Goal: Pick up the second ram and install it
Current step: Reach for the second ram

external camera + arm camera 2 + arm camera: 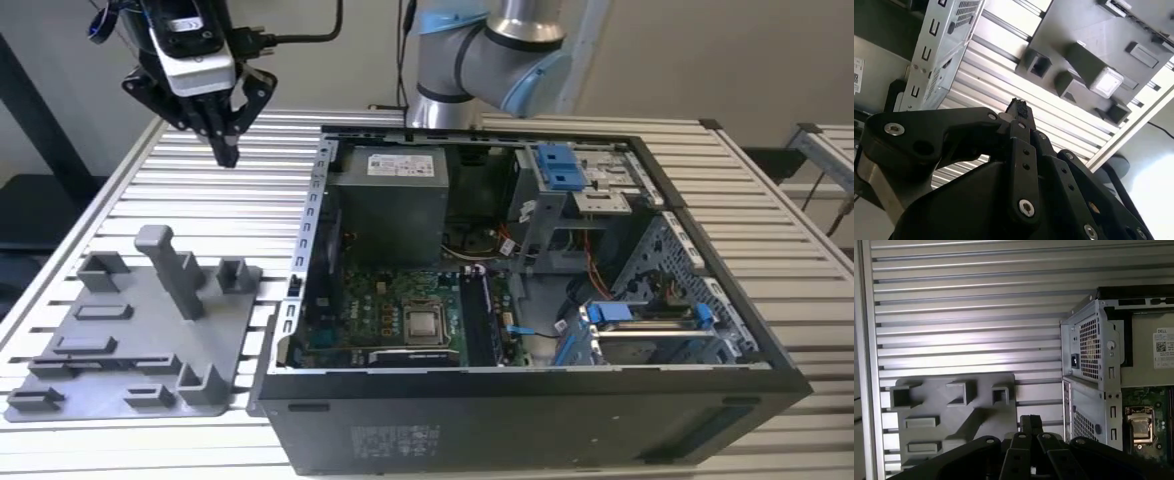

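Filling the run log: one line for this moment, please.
gripper shut | over slatted table | exterior view's left of open computer case

an open computer case [534, 420] lies on its side on a slatted metal surface [267, 170]. inside the case, a grey power supply [387, 195] sits at the case's far end as the exterior view shows it. a green motherboard [380, 315] with a silver processor socket [424, 325] fills the case's nearer floor. blue clips [563, 165] stand in the case's half toward the exterior view's right, where orange wires [587, 270] also run. just beside the case, on the exterior view's left, a grey plastic holder plate [147, 375] lies flat on the surface. an upright post [167, 265] and several low blocks rise from it.
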Motion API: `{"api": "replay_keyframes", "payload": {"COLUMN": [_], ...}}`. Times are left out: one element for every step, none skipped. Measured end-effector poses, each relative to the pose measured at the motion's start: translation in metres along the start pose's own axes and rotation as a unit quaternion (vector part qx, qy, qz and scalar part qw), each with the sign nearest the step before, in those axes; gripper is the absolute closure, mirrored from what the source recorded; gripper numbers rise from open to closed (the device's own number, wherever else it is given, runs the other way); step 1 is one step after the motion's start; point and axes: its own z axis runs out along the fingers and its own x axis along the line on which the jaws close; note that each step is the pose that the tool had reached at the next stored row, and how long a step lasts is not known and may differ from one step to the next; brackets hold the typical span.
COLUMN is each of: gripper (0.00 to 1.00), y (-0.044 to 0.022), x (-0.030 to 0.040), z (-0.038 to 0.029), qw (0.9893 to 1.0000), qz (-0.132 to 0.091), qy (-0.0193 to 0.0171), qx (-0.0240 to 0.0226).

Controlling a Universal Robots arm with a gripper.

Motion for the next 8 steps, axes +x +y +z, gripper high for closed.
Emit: {"api": "replay_keyframes", "payload": {"gripper": [0.89,0.89,0.89,0.89,0.89,0.89,0.89,0.89], "y": [0.0001,0.0003,0.0005,0.0007,0.0009,0.0011,0.0012,0.0014], "x": [0.0015,0.0028,0.0038,0.0048,0.0056,0.0064,0.0071,0.0082], "z": [0.0000,0.0000,0.0000,0.0000,0.0000,0.0000,0.0000,0.0000], "qw": [1.0000,1.0000,1.0000,1.0000,1.0000,1.0000,0.9999,0.9999], "qz": [-0.001,-0.002,-0.003,-0.005,-0.007,-0.009,-0.010,-0.012], "qy": [0.0000,0.0001,0.0001,0.0002,0.0003,0.0004,0.0004,0.0004], "qx": [0.0000,0.0000,-0.0001,0.0000,-0.0001,-0.0001,-0.0001,-0.0001]}}
